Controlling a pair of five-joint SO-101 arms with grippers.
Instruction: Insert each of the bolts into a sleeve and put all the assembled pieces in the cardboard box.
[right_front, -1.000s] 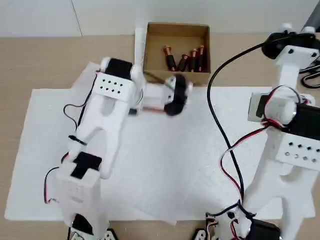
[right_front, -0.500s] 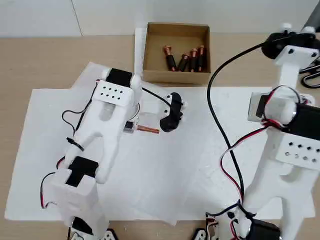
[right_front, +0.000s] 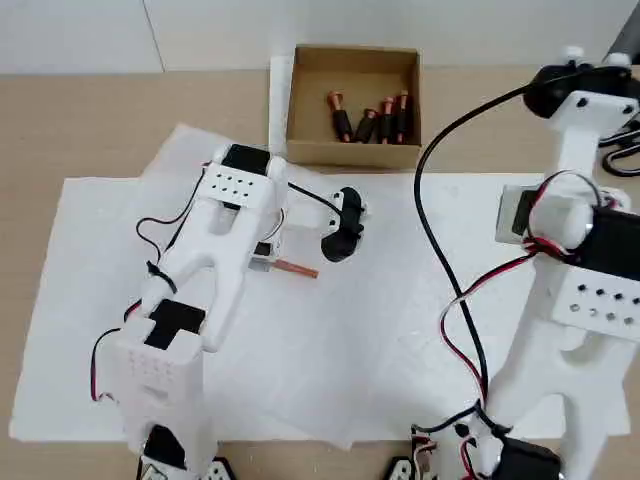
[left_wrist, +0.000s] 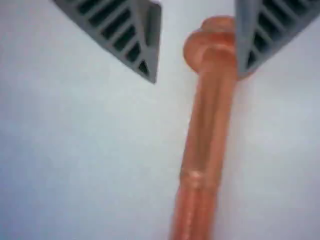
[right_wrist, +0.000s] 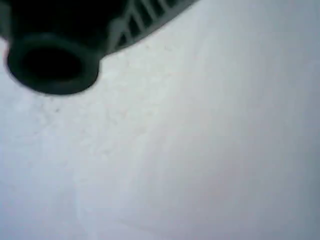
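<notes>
Box (right_front: 350, 153) at the table's far edge holds four assembled pieces (right_front: 372, 118), past the white sheet (right_front: 350, 340). Left gripper (left_wrist: 196, 74), fingers apart, straddles the head of a copper bolt (left_wrist: 205, 150). It lies flat on the sheet, its shaft pointing toward the right arm's side. Right gripper (right_wrist: 85, 25) clamps a black sleeve (right_wrist: 52, 62) above the sheet.

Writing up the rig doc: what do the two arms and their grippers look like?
The left arm and right arm are white printed shells with black servo blocks and thin red, black and white wires. A thick black cable loops beside the right arm. Each has a plate with rows of small holes. The left gripper has grey, ribbed, wedge-shaped fingers.
</notes>
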